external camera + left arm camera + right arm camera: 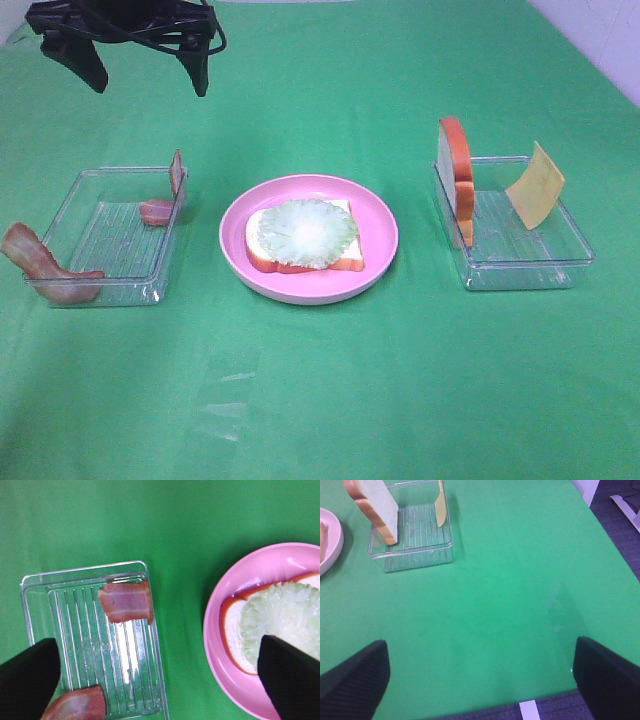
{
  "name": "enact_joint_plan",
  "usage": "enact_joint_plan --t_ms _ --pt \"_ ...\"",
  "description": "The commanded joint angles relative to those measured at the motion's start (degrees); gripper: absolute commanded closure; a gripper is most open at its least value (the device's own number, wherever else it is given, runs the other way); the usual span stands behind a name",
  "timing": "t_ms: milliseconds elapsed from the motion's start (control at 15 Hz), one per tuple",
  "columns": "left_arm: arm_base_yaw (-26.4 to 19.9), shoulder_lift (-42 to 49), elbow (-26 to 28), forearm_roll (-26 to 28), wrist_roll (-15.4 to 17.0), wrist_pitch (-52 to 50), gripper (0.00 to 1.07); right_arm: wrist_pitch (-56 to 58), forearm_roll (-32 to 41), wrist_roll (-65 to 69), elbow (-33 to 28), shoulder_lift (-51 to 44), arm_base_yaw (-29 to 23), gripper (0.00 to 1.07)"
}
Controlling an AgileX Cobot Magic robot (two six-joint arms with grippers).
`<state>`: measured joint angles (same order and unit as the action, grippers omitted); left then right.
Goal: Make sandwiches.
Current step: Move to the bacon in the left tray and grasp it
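Note:
On the pink plate [382, 214] lies a white bread slice [300, 262] with a pale green lettuce leaf [303, 231] on top. Bacon strips sit at the left clear tray [118, 240]: one [40, 264] hangs over its front left corner, another [158, 210] lies inside by the right wall. My left gripper [145, 72] hovers open and empty high over the back left; in its wrist view, the gripper [160, 680] spans the bacon [126, 601] and the lettuce [280, 615]. My right gripper [480, 680] is open and empty over bare cloth.
The right clear tray [520, 246] holds an upright bread slice [456, 172] and a yellow cheese square [535, 185] leaning on its right wall. Green cloth covers the table; its front right edge [545, 704] shows in the right wrist view.

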<state>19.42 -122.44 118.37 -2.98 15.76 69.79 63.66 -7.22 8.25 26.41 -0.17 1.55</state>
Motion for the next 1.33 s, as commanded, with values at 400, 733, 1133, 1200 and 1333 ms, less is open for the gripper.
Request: enact_joint_plan --t_ms 400,733,1133,1200,1333 --pt "-0.2 -4.9 -0.3 0.9 -2.9 -1.2 0.06 0.2 0.0 -0.1 -0.3 -1.3 0.0 0.11" --pt "-0.2 -12.0 -0.3 1.2 -2.8 -5.8 0.07 0.2 0.0 -0.1 -0.3 -1.3 0.0 0.11" --pt "-0.2 -14.4 -0.2 2.2 -2.9 -5.9 0.23 0.2 0.0 -0.1 -0.3 -1.3 0.0 0.11" --pt "-0.2 -14.6 -0.2 2.2 -2.9 -5.8 0.31 0.2 0.0 -0.1 -0.3 -1.3 0.0 0.11" --pt "-0.2 -14.6 -0.2 2.2 -2.8 -6.1 0.41 0.2 0.0 -0.1 -0.3 -1.3 0.0 0.11"
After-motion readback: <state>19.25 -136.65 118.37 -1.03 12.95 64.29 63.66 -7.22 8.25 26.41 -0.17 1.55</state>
